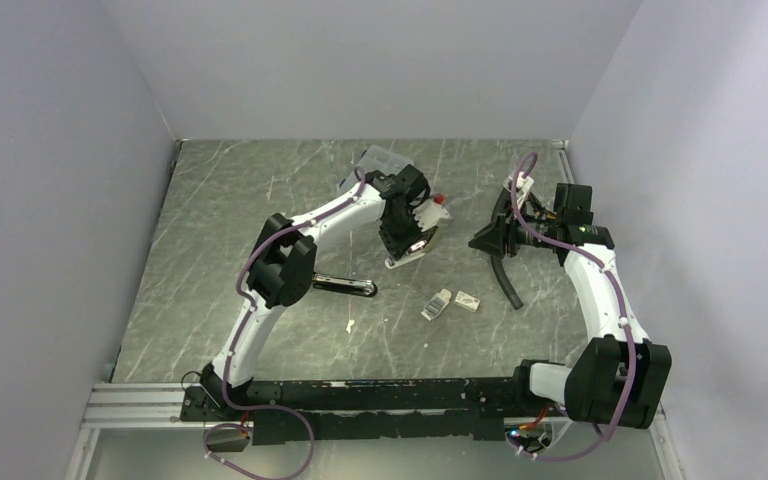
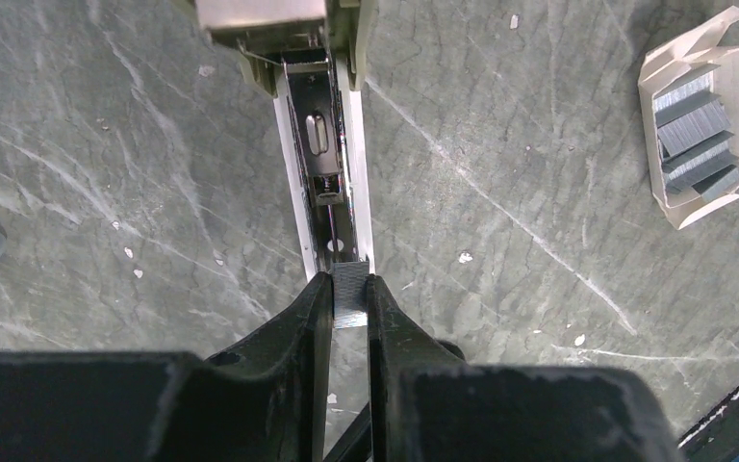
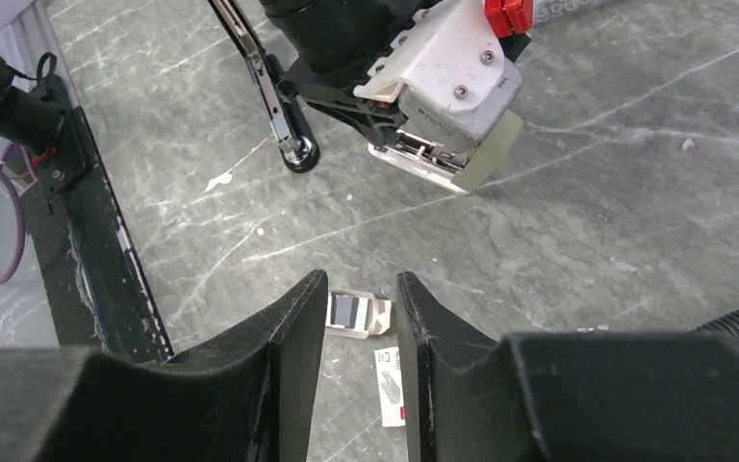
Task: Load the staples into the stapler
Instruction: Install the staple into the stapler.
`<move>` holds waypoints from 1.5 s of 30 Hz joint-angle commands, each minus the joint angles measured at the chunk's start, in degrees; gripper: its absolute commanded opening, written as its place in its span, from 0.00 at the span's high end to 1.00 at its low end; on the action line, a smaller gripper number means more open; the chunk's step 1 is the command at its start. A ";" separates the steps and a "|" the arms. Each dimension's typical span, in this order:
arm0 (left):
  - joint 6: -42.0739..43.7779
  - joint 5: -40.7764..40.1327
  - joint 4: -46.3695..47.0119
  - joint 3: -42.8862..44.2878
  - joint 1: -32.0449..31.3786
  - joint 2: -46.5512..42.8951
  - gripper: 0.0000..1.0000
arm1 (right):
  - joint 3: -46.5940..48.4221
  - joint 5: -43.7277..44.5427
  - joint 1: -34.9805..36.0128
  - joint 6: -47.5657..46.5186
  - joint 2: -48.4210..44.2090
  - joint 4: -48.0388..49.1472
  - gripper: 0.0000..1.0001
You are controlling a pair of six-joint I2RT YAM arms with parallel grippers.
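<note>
The left gripper is pinched tight on a short strip of staples, a finger pressed to each side; the strip sits at the 6 o'clock end of the stapler, whose magazine channel lies open and runs straight towards 12 o'clock between pale rails; I cannot tell whether the strip touches the channel floor or hangs just over it. From above, the stapler lies near the middle of the table under the left gripper. The right gripper has its jaws apart with nothing between them, held above the table at about 3 o'clock of the stapler. Straight below it lies the tray of the white box, and the sleeve sits just beside that at 3 o'clock. In the left wrist view the tray shows more staples packed in rows. From above, the tray and sleeve sit at 5 o'clock of the stapler, near but apart. A black bar lies at 8 o'clock; a clear case stands at 11 o'clock behind the left arm; a black hose curls under the right arm. Walls close three sides; the right arm works close to the right one. The widest stretch of table lies towards 9 o'clock.
</note>
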 commanded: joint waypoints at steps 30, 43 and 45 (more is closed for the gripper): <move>-4.28 3.22 1.94 0.64 1.19 0.77 0.82 | 1.94 -2.46 -0.29 -1.61 0.28 0.17 0.63; -5.86 2.35 3.01 0.28 1.24 1.32 0.81 | 2.08 -3.04 -0.29 -2.10 0.55 -0.30 0.63; -6.01 2.27 3.23 -0.10 1.24 1.20 0.81 | 2.04 -3.06 -0.29 -2.08 0.64 -0.39 0.63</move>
